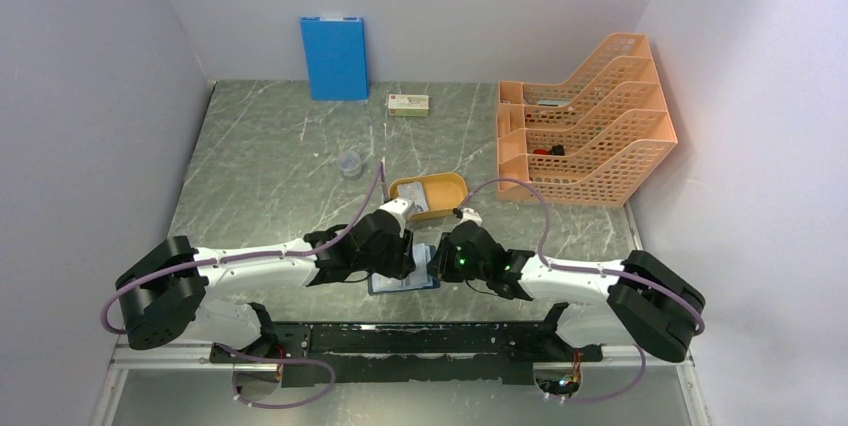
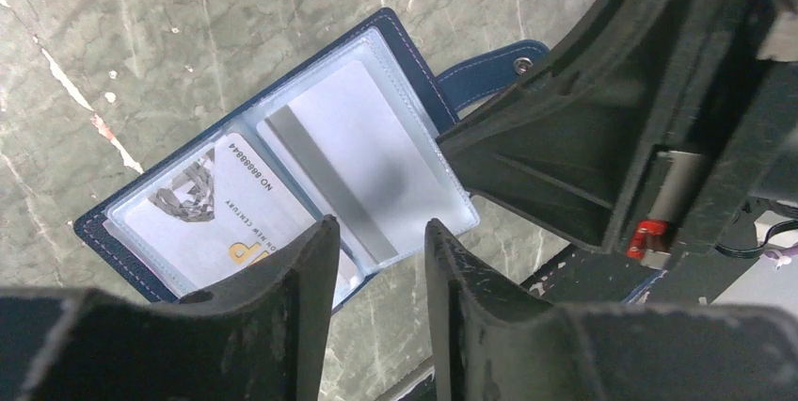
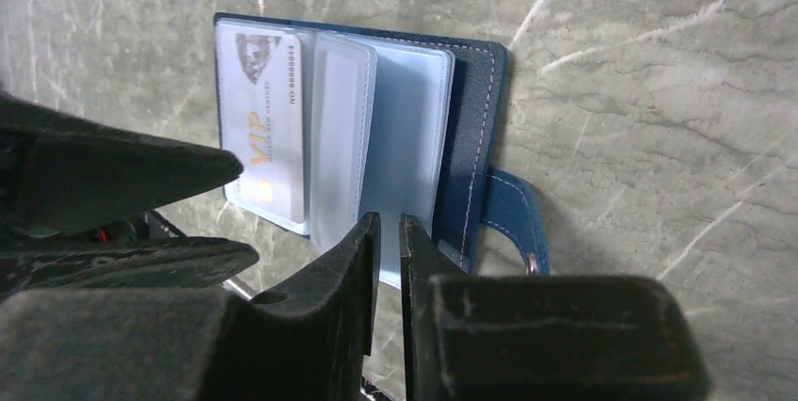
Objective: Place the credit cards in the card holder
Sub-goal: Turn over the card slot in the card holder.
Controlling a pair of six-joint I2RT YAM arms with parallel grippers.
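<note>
Holder (image 2: 367,137) lies open near table's (image 1: 260,176) front edge, VIP card (image 3: 268,128) sleeved, bare table beyond strap (image 3: 513,217). Left gripper (image 2: 379,230) spread over holder's edge. Right gripper (image 3: 388,224) nearly pressed together at a sleeve edge; pinching nothing.

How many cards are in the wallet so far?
Done: two cards sit sleeved in the holder, a VIP card and a striped card. In hand: the right end effector is slightly open, pinching nothing; the left end effector hangs open, empty. Left: the tray holds at least one more.
</note>
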